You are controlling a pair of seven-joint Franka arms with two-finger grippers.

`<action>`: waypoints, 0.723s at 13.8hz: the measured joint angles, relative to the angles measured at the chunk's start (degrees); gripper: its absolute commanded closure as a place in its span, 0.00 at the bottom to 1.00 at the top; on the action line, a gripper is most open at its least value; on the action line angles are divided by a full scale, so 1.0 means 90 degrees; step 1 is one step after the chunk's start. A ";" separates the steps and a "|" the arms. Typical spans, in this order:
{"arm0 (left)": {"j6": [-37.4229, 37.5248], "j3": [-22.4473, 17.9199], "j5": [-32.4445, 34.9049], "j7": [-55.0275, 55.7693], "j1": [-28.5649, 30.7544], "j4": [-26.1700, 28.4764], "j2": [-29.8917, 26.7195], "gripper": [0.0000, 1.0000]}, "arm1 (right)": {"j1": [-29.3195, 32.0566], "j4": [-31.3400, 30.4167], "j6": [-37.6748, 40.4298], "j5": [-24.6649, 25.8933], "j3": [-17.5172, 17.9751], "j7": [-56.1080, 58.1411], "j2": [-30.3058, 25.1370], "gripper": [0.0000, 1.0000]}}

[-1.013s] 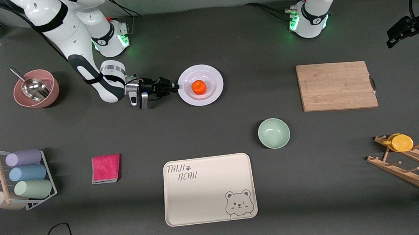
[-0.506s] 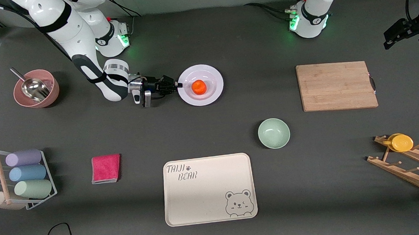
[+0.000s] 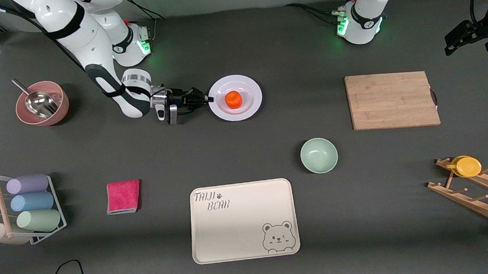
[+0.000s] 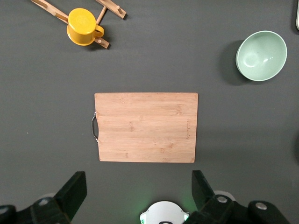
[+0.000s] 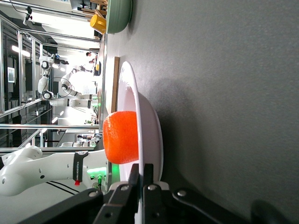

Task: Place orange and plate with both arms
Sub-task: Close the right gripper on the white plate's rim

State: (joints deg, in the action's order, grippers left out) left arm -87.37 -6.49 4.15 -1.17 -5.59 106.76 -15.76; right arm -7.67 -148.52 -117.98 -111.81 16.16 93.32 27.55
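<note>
Seen from high across a dark grey table (image 3: 237,47): right gripper (image 3: 208,99) low at the rim of the white plate (image 3: 251,104), jaws pinched shut on that rim at the side facing the right arm's end of the table. In the right wrist view, fingers (image 5: 140,179) pressed together with the thin plate edge between them. Orange (image 3: 233,99) resting in the plate's shallow centre (small, bright, slightly flattened). Plate in the half of the table nearer the robots' bases, roughly midway along its length. Left gripper (image 3: 460,38) raised in the air over the table towards the left arm's end, waiting, jaws wide apart and holding nothing. Below it in the left wrist view, a wooden cutting board (image 4: 145,127). Nearer the front camera than the plate, a pale green bowl (image 3: 318,155) and a cream bear tray (image 3: 243,221) by the front edge.
</note>
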 measured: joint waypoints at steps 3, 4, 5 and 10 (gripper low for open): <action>-0.0013 -0.0003 -0.0001 -0.0001 0.0000 0.0000 0.0000 0.00 | 0.0049 0.0019 0.0220 -0.0053 -0.0001 -0.0295 0.0000 1.00; -0.0017 -0.0009 -0.0002 -0.0001 0.0001 -0.0002 -0.0004 0.00 | 0.0088 0.0042 0.0334 -0.0066 -0.0001 -0.0447 -0.0001 1.00; -0.0015 -0.0010 -0.0004 -0.0001 0.0001 -0.0005 -0.0021 0.00 | 0.0124 0.0082 0.0406 -0.0071 -0.0002 -0.0632 -0.0002 1.00; -0.0010 -0.0023 -0.0005 -0.0001 0.0002 -0.0007 -0.0190 0.00 | 0.0245 0.0378 0.0805 -0.0074 -0.0004 -0.1549 -0.0125 1.00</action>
State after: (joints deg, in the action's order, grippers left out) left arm -87.46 -6.69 4.11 -1.18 -5.57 106.69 -17.47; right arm -5.46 -145.12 -110.74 -112.47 16.12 79.38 26.42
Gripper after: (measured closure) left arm 0.000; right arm 0.956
